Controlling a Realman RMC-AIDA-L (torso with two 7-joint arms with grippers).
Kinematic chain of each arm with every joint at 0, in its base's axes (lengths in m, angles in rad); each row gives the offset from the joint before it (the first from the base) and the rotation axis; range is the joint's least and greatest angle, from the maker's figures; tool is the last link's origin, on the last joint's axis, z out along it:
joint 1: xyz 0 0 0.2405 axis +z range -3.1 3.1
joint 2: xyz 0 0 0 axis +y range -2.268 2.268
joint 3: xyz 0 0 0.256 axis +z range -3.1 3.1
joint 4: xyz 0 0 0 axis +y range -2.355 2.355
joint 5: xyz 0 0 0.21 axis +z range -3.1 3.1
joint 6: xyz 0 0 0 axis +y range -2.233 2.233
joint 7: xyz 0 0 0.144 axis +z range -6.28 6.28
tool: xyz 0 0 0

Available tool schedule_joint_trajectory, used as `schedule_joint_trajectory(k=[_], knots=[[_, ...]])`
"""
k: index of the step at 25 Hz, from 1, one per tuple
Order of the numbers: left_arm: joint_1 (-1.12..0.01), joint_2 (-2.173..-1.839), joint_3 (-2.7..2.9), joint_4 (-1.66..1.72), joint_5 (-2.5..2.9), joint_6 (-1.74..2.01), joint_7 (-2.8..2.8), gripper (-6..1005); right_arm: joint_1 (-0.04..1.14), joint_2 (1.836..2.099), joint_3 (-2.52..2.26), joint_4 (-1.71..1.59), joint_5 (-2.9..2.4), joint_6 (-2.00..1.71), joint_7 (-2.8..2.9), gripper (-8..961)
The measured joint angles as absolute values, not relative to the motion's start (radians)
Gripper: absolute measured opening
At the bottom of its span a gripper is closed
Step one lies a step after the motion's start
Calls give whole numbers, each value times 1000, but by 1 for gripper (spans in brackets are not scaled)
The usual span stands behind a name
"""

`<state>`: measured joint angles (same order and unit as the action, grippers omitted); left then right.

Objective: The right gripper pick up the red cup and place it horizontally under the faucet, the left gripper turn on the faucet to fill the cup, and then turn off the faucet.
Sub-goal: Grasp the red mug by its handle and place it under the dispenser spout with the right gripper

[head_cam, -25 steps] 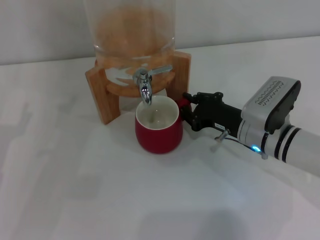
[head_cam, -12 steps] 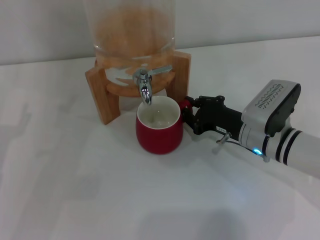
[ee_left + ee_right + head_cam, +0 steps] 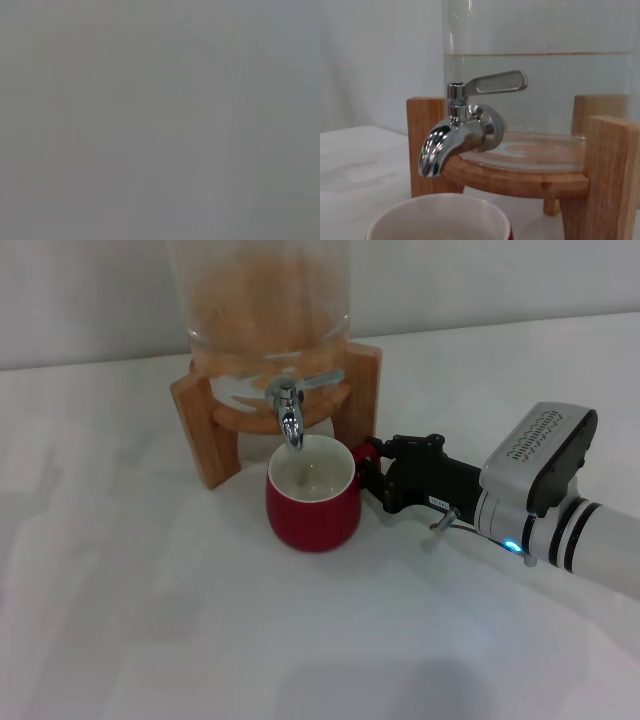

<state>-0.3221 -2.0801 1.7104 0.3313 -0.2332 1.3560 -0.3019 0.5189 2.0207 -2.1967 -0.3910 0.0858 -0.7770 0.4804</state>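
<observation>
The red cup stands upright on the white table, its white inside open right below the chrome faucet. My right gripper reaches in from the right and is shut on the cup's red handle. The right wrist view shows the faucet close up with its lever lying sideways, and the cup's rim beneath the spout. No water runs from the spout. The left gripper is out of view; the left wrist view is a blank grey.
The faucet sits on a glass dispenser resting in a wooden stand at the back of the white table. The stand's legs flank the cup on both sides.
The right gripper has nudged the cup slightly left and toward the front, keeping hold of the handle; the cup stays under the spout.
</observation>
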Motion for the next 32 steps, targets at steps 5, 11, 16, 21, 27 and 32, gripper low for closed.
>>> schedule_joint_trajectory(k=[5, 11, 16, 21, 27, 32], knots=[[-323, -2080, 1710, 331, -233, 1356, -302, 879, 521, 2020, -2197, -391, 86, -776, 481, 313], [-325, -2079, 1710, 331, -233, 1356, -302, 879, 527, 2020, -2192, -390, 89, -761, 486, 333], [-325, -2079, 1710, 331, -233, 1356, -302, 879, 526, 2020, -2189, -390, 92, -762, 488, 346], [-325, -2078, 1710, 331, -233, 1356, -301, 879, 524, 2020, -2189, -393, 89, -765, 488, 352], [-324, -2078, 1710, 331, -233, 1356, -302, 880, 515, 2019, -2190, -397, 88, -770, 488, 352], [-323, -2078, 1710, 331, -233, 1356, -303, 880, 509, 2019, -2188, -397, 88, -770, 488, 353]])
